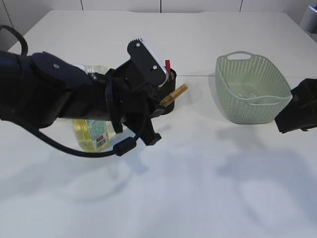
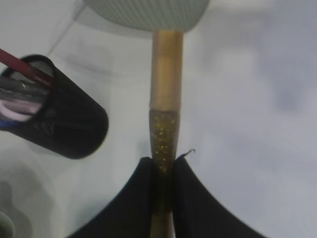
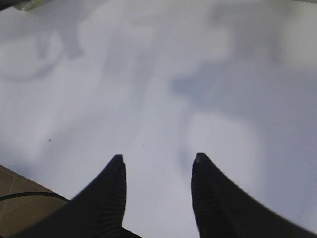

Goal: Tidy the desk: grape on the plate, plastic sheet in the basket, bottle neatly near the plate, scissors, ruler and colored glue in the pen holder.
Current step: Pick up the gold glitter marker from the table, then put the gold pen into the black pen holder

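Nearest us, our left gripper (image 2: pixel 162 171) is clenched on the gold colored glue (image 2: pixel 165 94), its two fingers pinching the glittery lower part while the paler cap end points away toward the basket (image 2: pixel 148 12). In the exterior view that glue tube (image 1: pixel 174 94) hangs just beside the black mesh pen holder (image 1: pixel 168 106), on its right. Left of the holder, behind our arm, stands the bottle (image 1: pixel 90 131). Far right, our right gripper (image 3: pixel 157 171) stands released over bare table (image 3: pixel 158 74), near the green basket.
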Available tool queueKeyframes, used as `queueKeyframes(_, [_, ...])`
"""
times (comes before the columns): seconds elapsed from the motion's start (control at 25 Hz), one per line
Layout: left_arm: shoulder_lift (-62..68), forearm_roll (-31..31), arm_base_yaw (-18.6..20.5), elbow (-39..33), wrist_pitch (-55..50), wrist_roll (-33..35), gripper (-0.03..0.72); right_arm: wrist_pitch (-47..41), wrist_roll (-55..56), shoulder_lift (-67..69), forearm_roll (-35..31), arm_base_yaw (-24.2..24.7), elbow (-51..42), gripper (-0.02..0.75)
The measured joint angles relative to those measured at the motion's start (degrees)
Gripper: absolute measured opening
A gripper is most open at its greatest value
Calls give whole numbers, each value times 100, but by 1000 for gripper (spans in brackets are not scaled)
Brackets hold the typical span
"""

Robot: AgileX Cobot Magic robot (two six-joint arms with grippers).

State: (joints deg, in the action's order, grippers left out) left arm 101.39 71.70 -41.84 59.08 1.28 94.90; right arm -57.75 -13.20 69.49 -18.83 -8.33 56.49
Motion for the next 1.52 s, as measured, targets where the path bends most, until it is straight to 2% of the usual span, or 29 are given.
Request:
queueKeyframes(0.36, [36, 306, 0, 943, 730, 0, 64, 119, -12, 0, 0, 0, 0, 352])
queueKeyframes(0.92, [1043, 658, 0, 2453, 1256, -67, 64, 144, -12, 0, -13, 0, 0, 351])
queueKeyframes(1.52, [2103, 716, 10, 3447, 1652, -1059, 64, 156, -21, 0, -13, 0, 0, 351])
